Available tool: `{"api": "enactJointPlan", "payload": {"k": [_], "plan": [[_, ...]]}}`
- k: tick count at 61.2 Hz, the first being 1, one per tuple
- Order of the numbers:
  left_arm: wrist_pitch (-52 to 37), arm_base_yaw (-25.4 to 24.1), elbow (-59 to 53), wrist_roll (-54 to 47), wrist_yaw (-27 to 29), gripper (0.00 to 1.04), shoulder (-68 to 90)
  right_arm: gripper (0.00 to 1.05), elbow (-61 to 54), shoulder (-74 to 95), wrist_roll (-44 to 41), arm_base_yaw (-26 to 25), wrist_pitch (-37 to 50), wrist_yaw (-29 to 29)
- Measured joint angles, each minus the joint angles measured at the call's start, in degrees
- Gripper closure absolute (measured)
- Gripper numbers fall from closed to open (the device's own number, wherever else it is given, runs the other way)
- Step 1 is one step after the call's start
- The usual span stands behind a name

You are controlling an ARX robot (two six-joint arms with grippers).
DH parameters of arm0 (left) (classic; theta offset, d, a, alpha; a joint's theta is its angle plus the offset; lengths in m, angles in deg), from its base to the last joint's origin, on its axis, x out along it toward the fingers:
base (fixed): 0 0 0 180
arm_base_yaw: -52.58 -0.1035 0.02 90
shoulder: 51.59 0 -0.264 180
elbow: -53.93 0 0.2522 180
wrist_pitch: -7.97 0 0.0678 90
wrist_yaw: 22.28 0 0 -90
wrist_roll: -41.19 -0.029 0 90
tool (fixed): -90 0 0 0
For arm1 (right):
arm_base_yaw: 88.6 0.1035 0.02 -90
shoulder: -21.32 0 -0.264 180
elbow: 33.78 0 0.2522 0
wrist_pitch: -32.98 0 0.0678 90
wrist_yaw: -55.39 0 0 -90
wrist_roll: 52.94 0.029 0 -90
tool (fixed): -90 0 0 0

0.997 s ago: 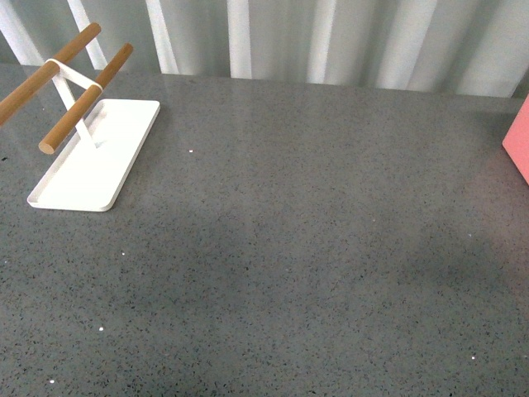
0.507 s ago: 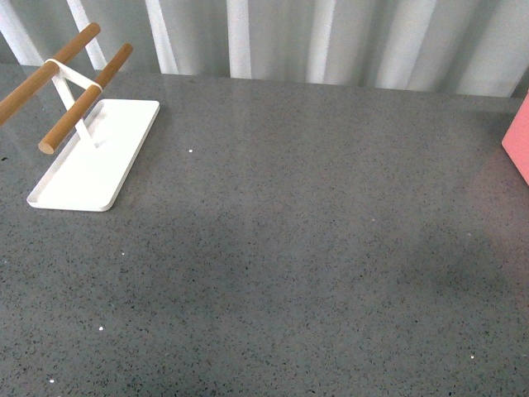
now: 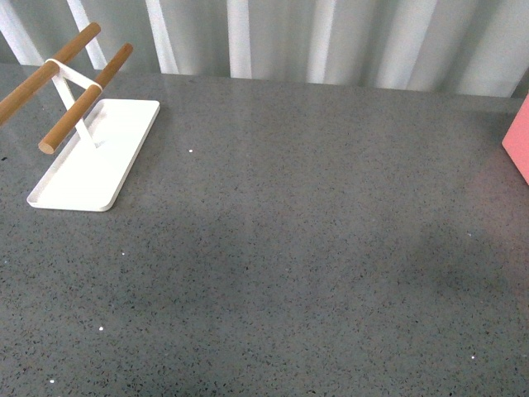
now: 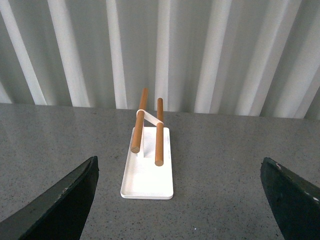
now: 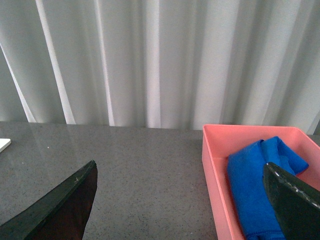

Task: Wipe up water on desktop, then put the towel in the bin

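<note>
Front view, upper left: white tray with wooden bars. Desktop across the middle shows no puddle I can make out. Far right edge: corner of the bin.

Right wrist view, lower right: towel lies inside the bin. Task reads as done; the sound step is to draw both arms clear without clipping the bin wall.

Left gripper: jaws spread wide, empty. Right gripper: jaws spread wide, empty.
</note>
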Motion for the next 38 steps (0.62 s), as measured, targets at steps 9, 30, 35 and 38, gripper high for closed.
{"api": "enactJointPlan", "payload": {"k": [9,30,35,38], "plan": [[0.0,0.0,0.0,0.0,0.02,0.07,0.0,0.07,0.0,0.0,-0.02,0.0,0.0,0.0],[0.0,0.0,0.0,0.0,0.02,0.07,0.0,0.07,0.0,0.0,-0.02,0.0,0.0,0.0],[0.0,0.0,0.0,0.0,0.02,0.07,0.0,0.07,0.0,0.0,-0.02,0.0,0.0,0.0],[0.0,0.0,0.0,0.0,0.0,0.07,0.0,0.07,0.0,0.0,-0.02,0.0,0.0,0.0]]}}
